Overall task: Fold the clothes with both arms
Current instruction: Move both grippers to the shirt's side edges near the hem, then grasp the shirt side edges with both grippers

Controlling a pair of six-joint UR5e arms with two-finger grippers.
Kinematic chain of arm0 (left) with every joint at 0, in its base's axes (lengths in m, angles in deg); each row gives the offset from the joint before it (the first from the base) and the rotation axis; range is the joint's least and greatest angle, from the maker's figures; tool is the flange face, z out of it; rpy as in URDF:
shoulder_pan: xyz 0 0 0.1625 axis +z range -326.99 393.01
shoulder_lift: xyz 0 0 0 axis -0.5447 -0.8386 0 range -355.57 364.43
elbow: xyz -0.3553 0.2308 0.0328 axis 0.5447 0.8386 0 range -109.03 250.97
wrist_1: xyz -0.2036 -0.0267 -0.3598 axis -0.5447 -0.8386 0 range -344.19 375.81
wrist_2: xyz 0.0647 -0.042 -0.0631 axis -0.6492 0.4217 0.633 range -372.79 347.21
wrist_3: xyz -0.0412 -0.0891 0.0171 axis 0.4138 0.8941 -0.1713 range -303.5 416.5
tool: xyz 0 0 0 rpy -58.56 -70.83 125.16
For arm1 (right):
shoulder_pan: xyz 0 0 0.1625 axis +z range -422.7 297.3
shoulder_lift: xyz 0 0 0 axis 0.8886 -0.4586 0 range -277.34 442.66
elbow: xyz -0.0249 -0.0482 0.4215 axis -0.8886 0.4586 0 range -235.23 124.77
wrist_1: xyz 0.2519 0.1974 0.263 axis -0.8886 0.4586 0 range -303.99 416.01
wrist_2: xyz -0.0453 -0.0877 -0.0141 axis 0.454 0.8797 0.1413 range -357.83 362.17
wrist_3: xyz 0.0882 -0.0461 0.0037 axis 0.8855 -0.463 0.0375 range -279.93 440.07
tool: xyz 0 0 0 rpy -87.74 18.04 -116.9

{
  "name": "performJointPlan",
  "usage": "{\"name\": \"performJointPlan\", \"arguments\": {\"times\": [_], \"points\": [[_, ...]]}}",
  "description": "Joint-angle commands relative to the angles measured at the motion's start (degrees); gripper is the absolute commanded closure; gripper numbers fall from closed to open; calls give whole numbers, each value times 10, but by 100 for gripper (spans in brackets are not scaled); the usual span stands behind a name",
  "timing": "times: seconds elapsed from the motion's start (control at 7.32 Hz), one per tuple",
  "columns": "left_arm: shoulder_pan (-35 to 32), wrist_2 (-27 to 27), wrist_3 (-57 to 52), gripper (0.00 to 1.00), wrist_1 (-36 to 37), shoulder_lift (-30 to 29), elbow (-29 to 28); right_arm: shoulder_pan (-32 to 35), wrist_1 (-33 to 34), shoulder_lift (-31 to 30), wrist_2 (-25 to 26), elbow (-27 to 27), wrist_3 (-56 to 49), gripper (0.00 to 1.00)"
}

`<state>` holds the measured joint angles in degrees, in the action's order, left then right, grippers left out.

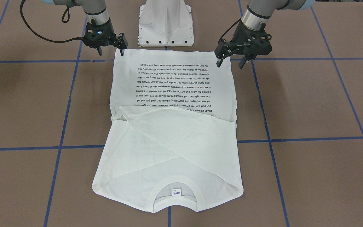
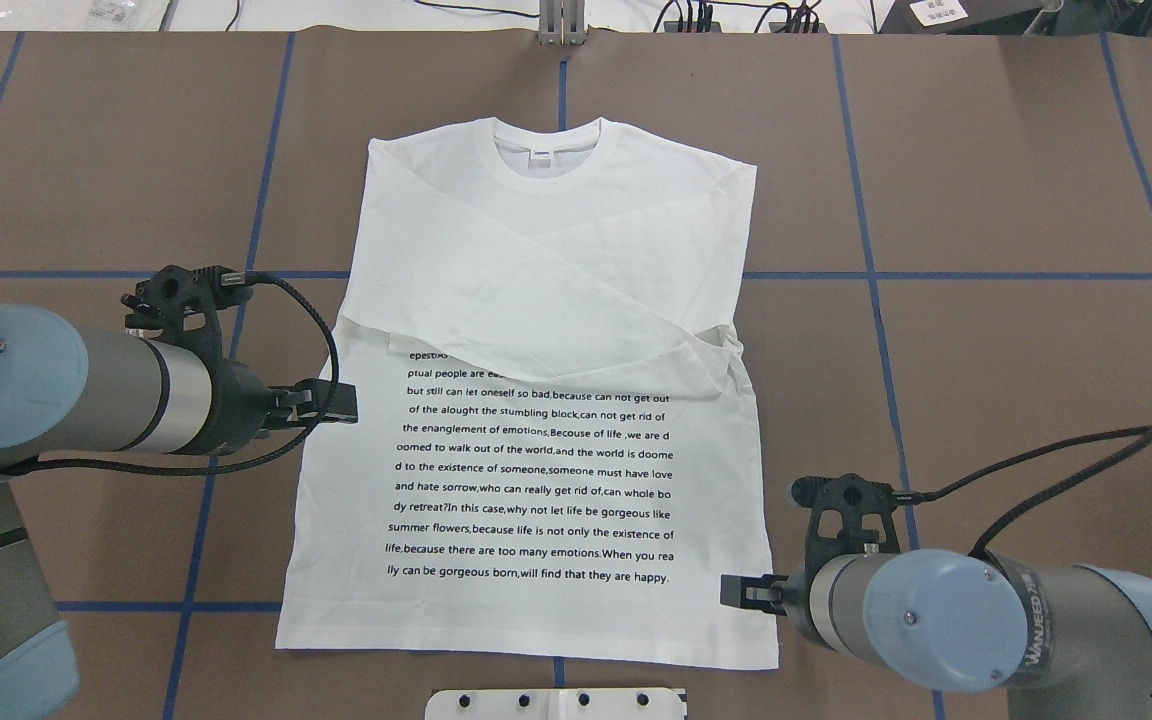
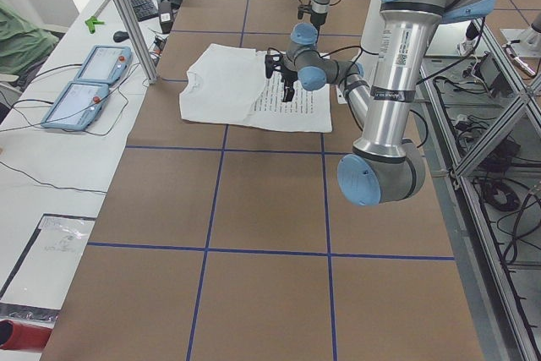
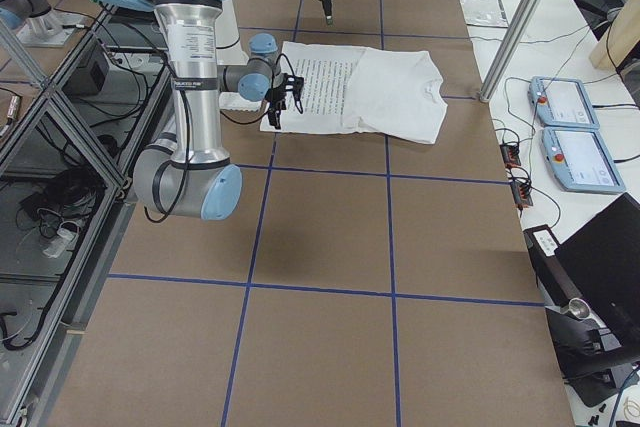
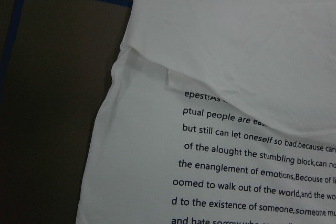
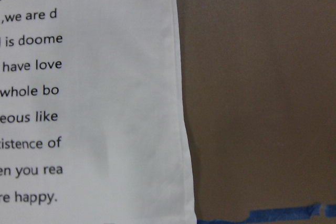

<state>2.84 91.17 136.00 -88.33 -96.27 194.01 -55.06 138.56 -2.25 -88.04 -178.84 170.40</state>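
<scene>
Shirt (image 2: 536, 330) lies flat at mid-tabletop (image 2: 986, 380), print up, sleeves crossed over the chest, collar (image 2: 548, 183) toward the far edge, hem toward the robot's edge. Left gripper (image 1: 230, 64) and right gripper (image 1: 110, 50) hover wide and empty near its side edges. Judgement: pinch both hem corners through both layers, lift level, carry evenly to the collar.

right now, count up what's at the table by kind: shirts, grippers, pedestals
white T-shirt: 1
grippers: 2 (left gripper, right gripper)
white pedestal: 1
total: 4
</scene>
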Motion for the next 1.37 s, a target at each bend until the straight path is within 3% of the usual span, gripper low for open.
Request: {"name": "performJointPlan", "arguments": {"times": [0.0,0.55,0.82,1.23], "points": [[0,0,0,1,0,4,4,-35,-16,-12,18,3,26,1],[0,1,0,1,0,3,10,-50,-18,-4,12,30,40,6],[0,1,0,1,0,3,10,-60,-17,-2,11,32,42,23],[0,1,0,1,0,2,10,-63,-17,8,10,42,41,35]]}}
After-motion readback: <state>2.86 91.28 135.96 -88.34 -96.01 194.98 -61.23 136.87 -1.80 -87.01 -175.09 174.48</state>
